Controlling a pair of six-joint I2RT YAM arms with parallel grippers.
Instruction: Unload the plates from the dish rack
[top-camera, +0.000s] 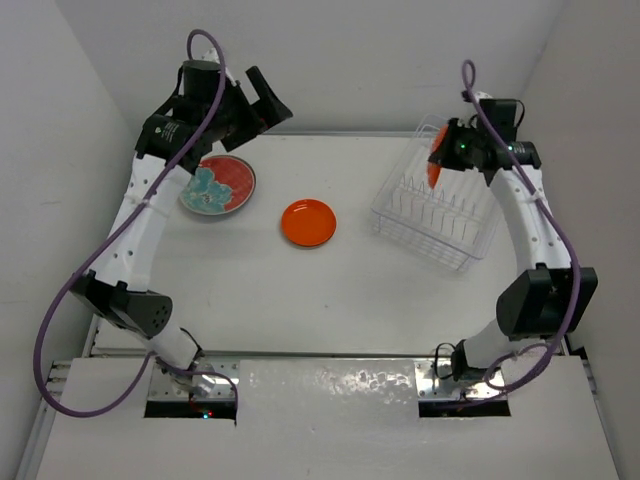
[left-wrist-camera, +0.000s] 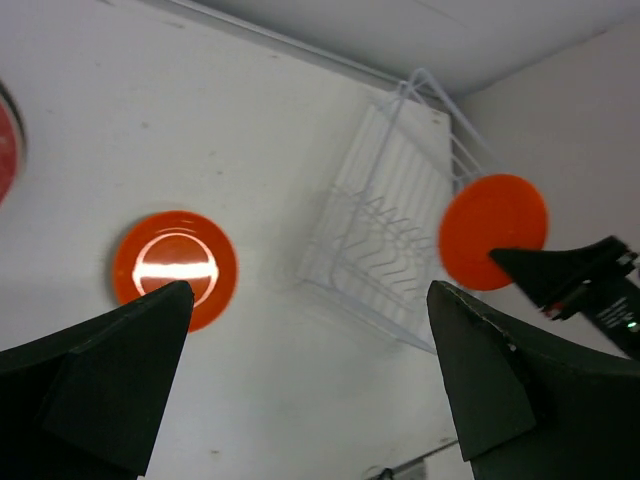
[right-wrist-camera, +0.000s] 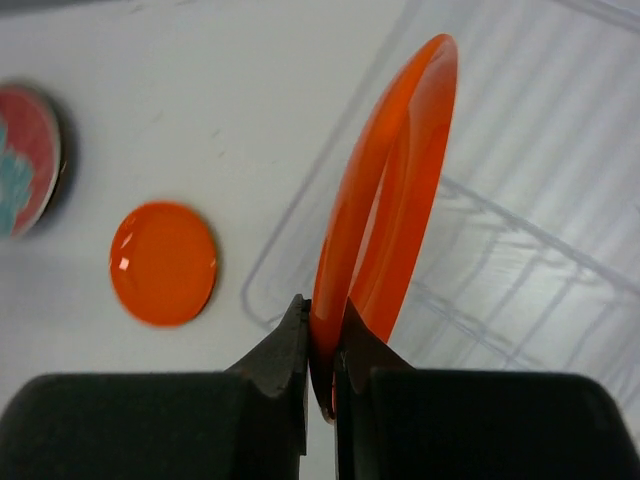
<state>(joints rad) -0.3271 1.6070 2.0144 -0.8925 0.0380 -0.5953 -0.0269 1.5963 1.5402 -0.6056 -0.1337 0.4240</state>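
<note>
My right gripper (right-wrist-camera: 320, 330) is shut on the lower rim of an orange plate (right-wrist-camera: 385, 220), held on edge just above the clear dish rack (right-wrist-camera: 530, 250). In the top view this gripper (top-camera: 440, 158) is over the rack's (top-camera: 437, 215) far left part. No plates show in the rack. A second orange plate (top-camera: 308, 222) lies flat mid-table. A red plate with teal flowers (top-camera: 218, 185) lies at the back left, with a dark rim under it. My left gripper (top-camera: 262, 103) is open and empty, raised near the back wall, right of the red plate.
The left wrist view shows the flat orange plate (left-wrist-camera: 175, 265), the rack (left-wrist-camera: 385, 250) and the held plate (left-wrist-camera: 493, 230) far below and ahead. White walls close the table at the back and both sides. Bare table lies between the plates and the arm bases.
</note>
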